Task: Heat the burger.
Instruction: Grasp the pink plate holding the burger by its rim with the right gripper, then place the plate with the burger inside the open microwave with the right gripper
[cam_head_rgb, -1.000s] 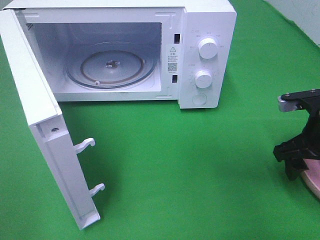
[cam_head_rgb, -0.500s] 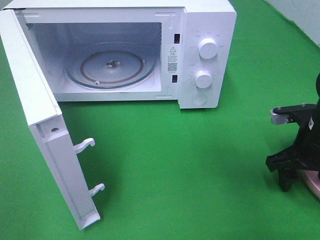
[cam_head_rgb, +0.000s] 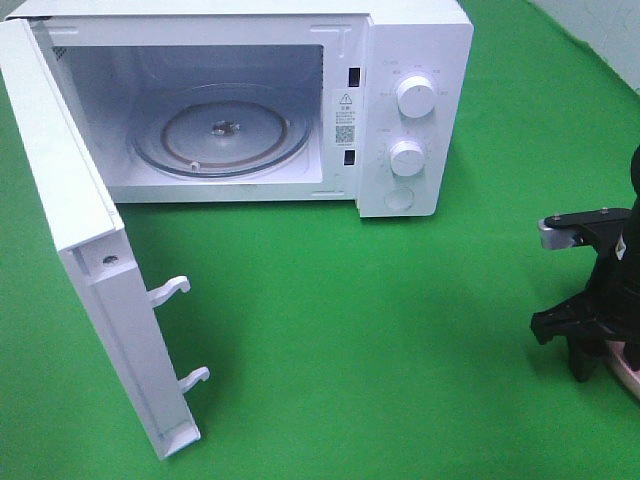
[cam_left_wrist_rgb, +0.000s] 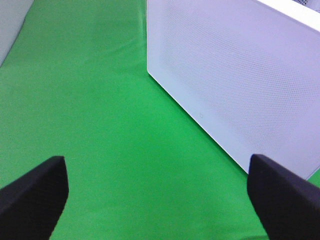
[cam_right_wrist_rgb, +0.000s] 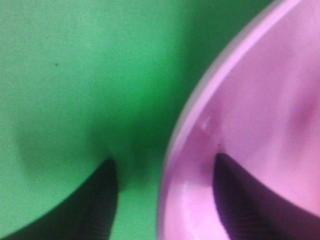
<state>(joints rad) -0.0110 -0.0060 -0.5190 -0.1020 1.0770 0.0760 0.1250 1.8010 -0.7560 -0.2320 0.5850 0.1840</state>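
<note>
The right hand (cam_right_wrist_rgb: 164, 165), spread, straddles the rim of the pink plate (cam_right_wrist_rgb: 260, 100); the left hand (cam_left_wrist_rgb: 156, 165) gapes wide, empty.

Green-clothed table (cam_head_rgb: 330, 330) with an open white microwave (cam_head_rgb: 415, 40) and, far right, a pink plate (cam_head_rgb: 630, 375)

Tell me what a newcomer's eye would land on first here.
The white microwave at the back left of the green cloth, door swung wide and glass turntable bare. Then, at the right edge, the right gripper open astride the rim of a pink plate, one finger outside, one over the plate. No burger shows anywhere.
</note>
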